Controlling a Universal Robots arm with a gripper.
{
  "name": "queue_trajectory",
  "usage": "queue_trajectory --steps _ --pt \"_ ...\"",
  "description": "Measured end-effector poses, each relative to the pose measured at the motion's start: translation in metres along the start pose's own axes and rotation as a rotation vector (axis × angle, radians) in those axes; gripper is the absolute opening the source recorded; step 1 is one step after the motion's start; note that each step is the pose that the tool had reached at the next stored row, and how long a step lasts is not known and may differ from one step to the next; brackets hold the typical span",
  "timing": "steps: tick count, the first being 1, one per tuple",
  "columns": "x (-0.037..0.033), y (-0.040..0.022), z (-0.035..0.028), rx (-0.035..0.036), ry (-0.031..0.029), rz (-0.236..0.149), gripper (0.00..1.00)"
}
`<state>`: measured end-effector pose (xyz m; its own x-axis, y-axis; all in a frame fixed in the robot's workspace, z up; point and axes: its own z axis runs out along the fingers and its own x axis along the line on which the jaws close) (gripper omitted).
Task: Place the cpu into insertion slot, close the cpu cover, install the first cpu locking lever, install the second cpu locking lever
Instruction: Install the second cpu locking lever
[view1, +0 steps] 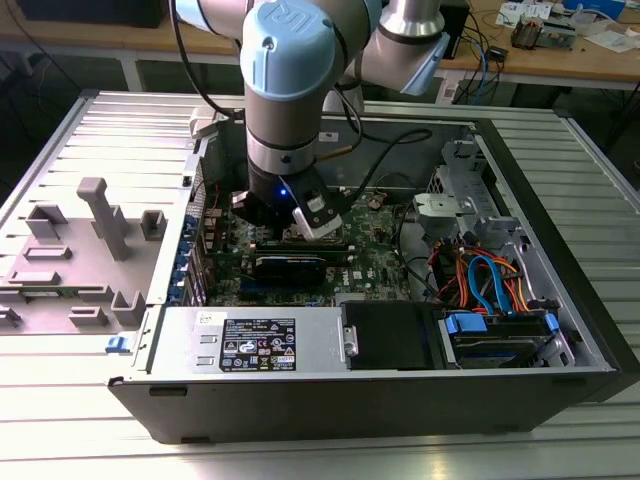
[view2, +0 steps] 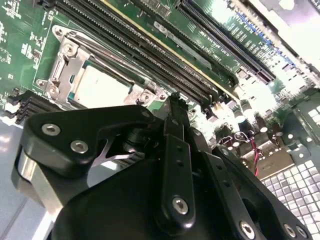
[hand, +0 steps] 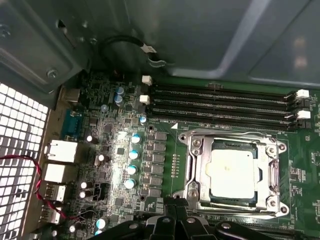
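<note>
The small flat square cpu with its dull silver-grey metal top lies seated in the insertion slot, and the thin silvery metal cpu cover lies flat around it, its square window showing the chip's top. In the second wrist view the same chip shows pale inside the cover frame, just beyond the black gripper, whose slim fingers stand pressed together with no gap between them and nothing held; their tip sits just beside the near edge of the socket, apart from the chip itself. In the first wrist view the gripper pokes in at the socket's edge, next to the frame's corner. Long black memory slots run along the far side of the socket on the green circuit board. In the exterior view the grey and light-blue robot arm reaches down into the open black computer case, which lies on its side on a ribbed silvery metal table. A grey plastic fixture tray sits on the table at the exterior view's left, and wooden workbenches stand behind.
</note>
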<state>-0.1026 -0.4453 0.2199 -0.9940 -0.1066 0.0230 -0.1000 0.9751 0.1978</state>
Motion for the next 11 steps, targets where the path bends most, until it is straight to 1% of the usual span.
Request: queue_trajectory --steps 2,4,11 --pt "0.0001 0.0010 -0.0050 0.0000 0.0002 0.000 0.11" --pt "0.0002 0.0016 -0.0079 0.0000 0.0001 0.000 0.11" --pt "0.0004 0.0017 -0.0079 -0.0007 0.0001 0.000 0.11"
